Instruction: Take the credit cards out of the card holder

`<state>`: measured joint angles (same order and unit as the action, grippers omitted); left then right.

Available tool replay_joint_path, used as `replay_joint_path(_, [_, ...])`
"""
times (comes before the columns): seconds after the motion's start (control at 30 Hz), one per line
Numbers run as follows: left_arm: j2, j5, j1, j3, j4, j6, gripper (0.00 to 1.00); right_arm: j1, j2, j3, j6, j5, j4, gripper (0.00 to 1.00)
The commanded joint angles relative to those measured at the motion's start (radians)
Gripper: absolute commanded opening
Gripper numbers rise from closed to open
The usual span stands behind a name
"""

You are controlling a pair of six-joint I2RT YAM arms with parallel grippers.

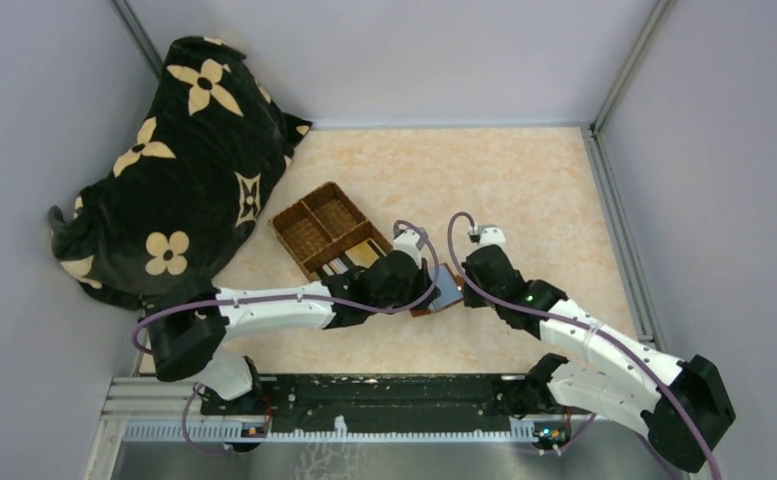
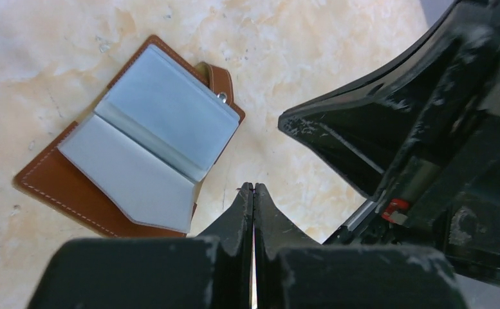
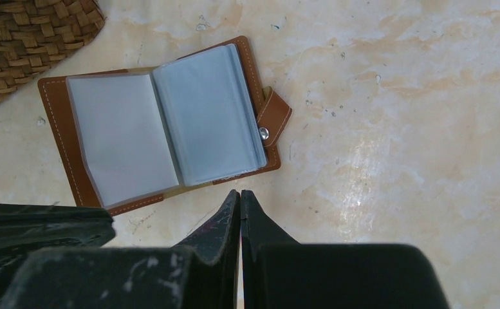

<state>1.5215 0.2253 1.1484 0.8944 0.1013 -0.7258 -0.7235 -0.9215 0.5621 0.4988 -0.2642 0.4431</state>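
Note:
The card holder (image 3: 163, 122) lies open and flat on the marbled tabletop, reddish-brown outside with grey-blue sleeves and a snap tab. It also shows in the left wrist view (image 2: 138, 148) and the top view (image 1: 446, 289), between the two grippers. The sleeves look flat; I cannot tell if cards are inside. Gold-tan and whitish credit cards (image 1: 361, 256) lie in the near compartment of the wicker tray. My left gripper (image 2: 253, 187) is shut and empty just beside the holder's edge. My right gripper (image 3: 240, 192) is shut and empty just in front of the holder's near edge.
The woven three-compartment wicker tray (image 1: 316, 222) stands behind and left of the holder; its corner shows in the right wrist view (image 3: 28, 38). A black flower-patterned bag (image 1: 179, 160) fills the back left corner. Grey walls enclose the table. The right arm (image 2: 427, 129) is close to the left gripper.

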Motion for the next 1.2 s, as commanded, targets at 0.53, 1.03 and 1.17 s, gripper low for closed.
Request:
replay_joint_path(0.53, [0.062, -0.089, -0.029, -0.222, 0.125, -0.058, 0.00, 0.026, -0.165, 0.016, 0.002, 0.017, -0.168, 0.05])
replay_joint_path(1.03, [0.100, -0.198, -0.028, -0.217, 0.178, -0.050, 0.00, 0.027, -0.307, 0.009, 0.009, 0.056, -0.262, 0.27])
replay_joint_path(1.17, [0.094, -0.247, -0.004, -0.165, 0.163, 0.007, 0.00, 0.027, -0.335, 0.000, 0.012, 0.064, -0.284, 0.28])
